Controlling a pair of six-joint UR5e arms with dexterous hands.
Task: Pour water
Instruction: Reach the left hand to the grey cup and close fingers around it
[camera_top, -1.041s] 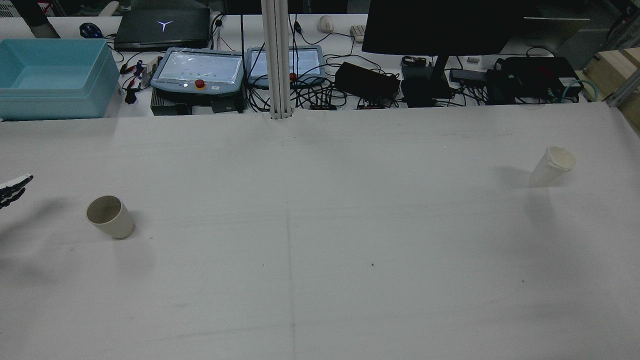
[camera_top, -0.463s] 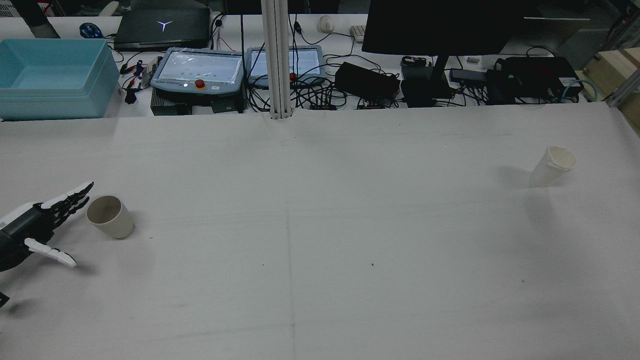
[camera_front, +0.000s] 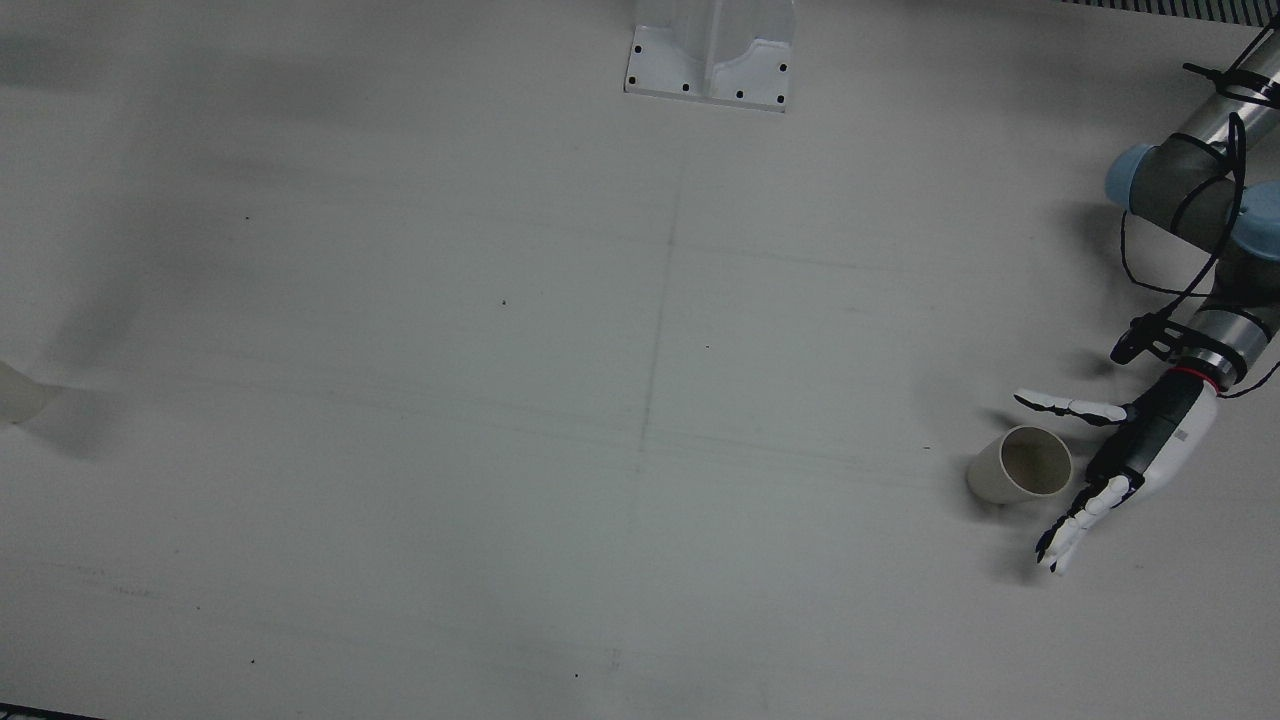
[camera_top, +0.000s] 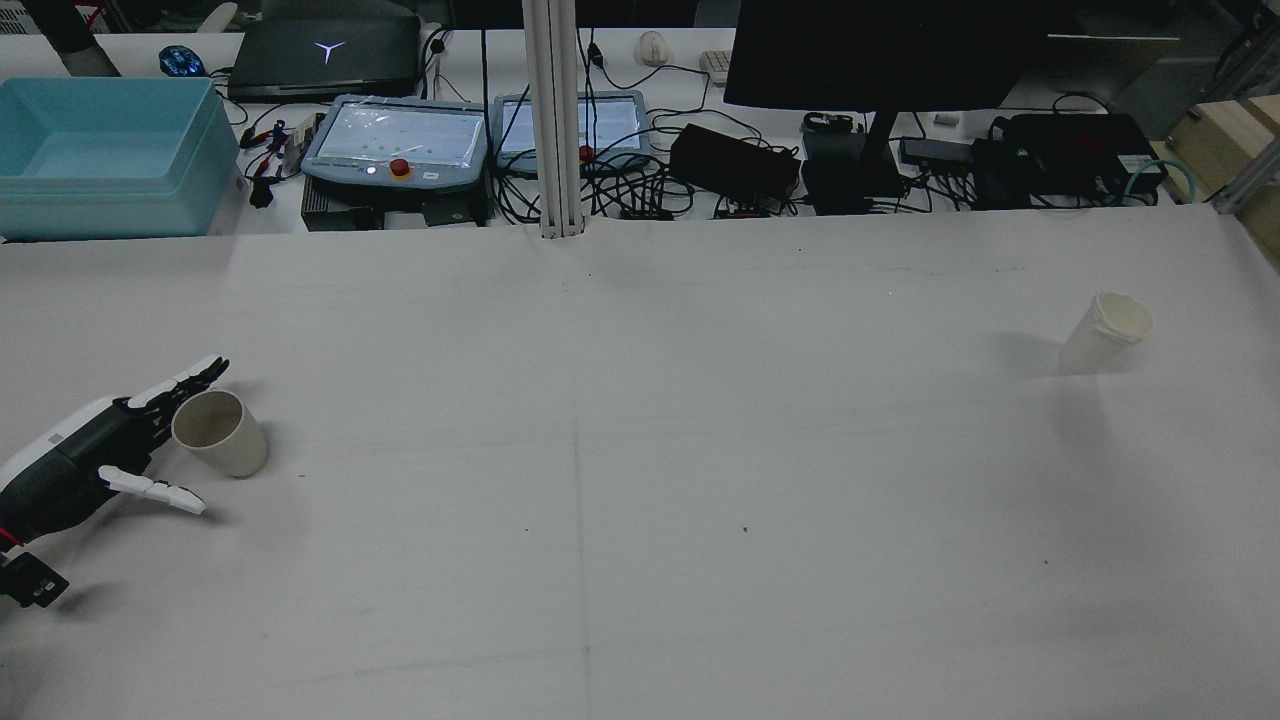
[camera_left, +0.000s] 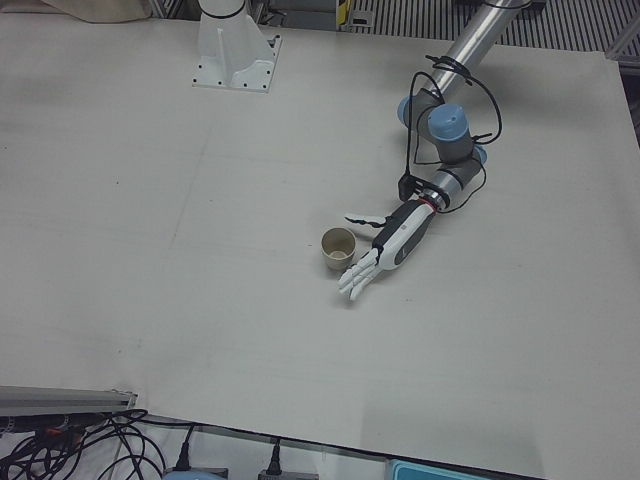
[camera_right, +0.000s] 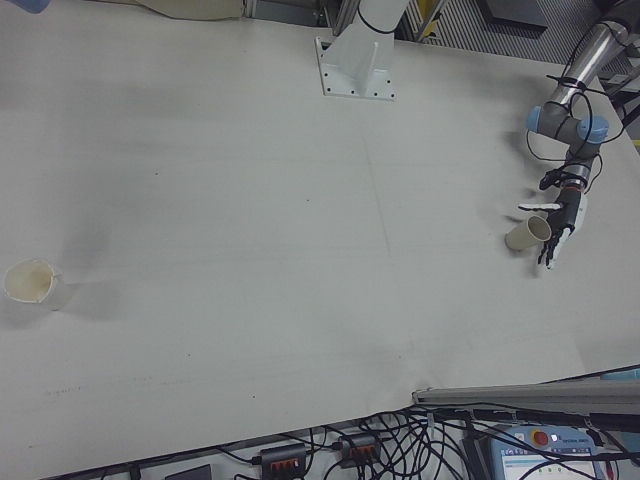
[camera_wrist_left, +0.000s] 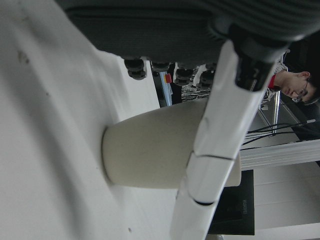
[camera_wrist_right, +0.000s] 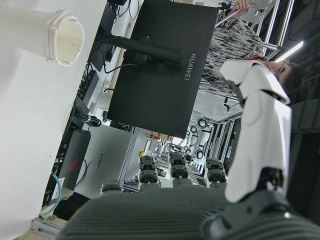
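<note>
A wide white cloth-covered table (camera_top: 640, 480) is being shown almost bare in the rear view, with only two cups standing on it, well apart. The robot's left arm (camera_front: 1190, 190) is being reached in from the table's edge at about 8 o'clock in that view. Its black-and-white left hand (camera_top: 95, 450) is being held low beside the beige tapered cup (camera_top: 218, 432), with the fingers (camera_top: 190, 378) spread at the cup's far side and the thumb (camera_top: 150, 490) at its near side, so that the cup is being bracketed but is not being gripped; the hand is empty and its fingers are apart. In the left hand view the cup is being seen upright on the table just before the palm. The white paper cup is being left untouched at about 2 o'clock of the rear view. The right hand (camera_wrist_right: 255, 115) is being seen only in its own camera, raised well clear of that cup, its fingers extended and holding nothing. The step in hand is being judged as the approach to grasp the beige cup. The next move is being judged to call for the fingers to be closed around the cup's wall before any lift.
</note>
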